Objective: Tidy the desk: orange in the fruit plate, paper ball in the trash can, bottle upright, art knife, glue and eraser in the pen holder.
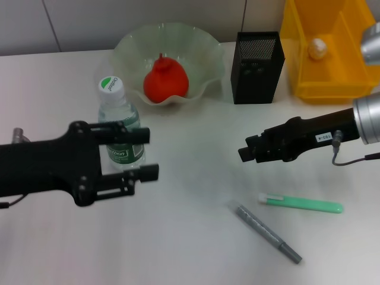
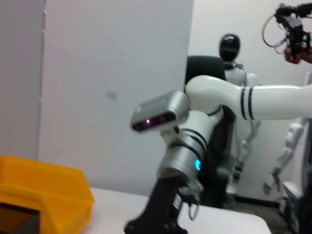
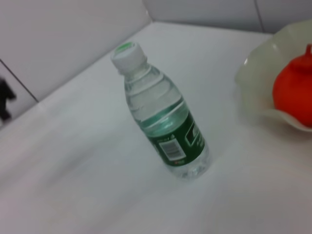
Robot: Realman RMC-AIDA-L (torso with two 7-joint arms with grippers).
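Now, step in hand: the small clear plastic bottle [image 1: 119,123] with the dark green label and white cap stands up straight at the left middle of the head view, so that job looks done.
Left pincer: the black left pincer [image 1: 145,154] sits just in front of the bottle, its two fingers spread wide and pinching nothing.
Right pincer: the black right pincer [image 1: 245,150] hangs at the right middle of the frame, above the white table [image 1: 190,237]; I cannot tell if its fingers are spread or pressed together.
Orange: the round red-orange fruit [image 1: 165,80] already lies in the pale green wavy glass bowl [image 1: 133,44] at the top middle.
Paper ball: a small pale ball [image 1: 317,47] lies in the bright yellow plastic bin [image 1: 297,41] at the upper right.
Pen holder: the black square mesh cup [image 1: 256,66] stands between bowl and bin.
Left to do: a green flat stick [image 1: 300,203] and a grey pen-shaped thing [image 1: 267,231] lie at the lower right.
Next move: I think the right pincer must drop down, pinch one of them, and carry it up to the mesh cup.
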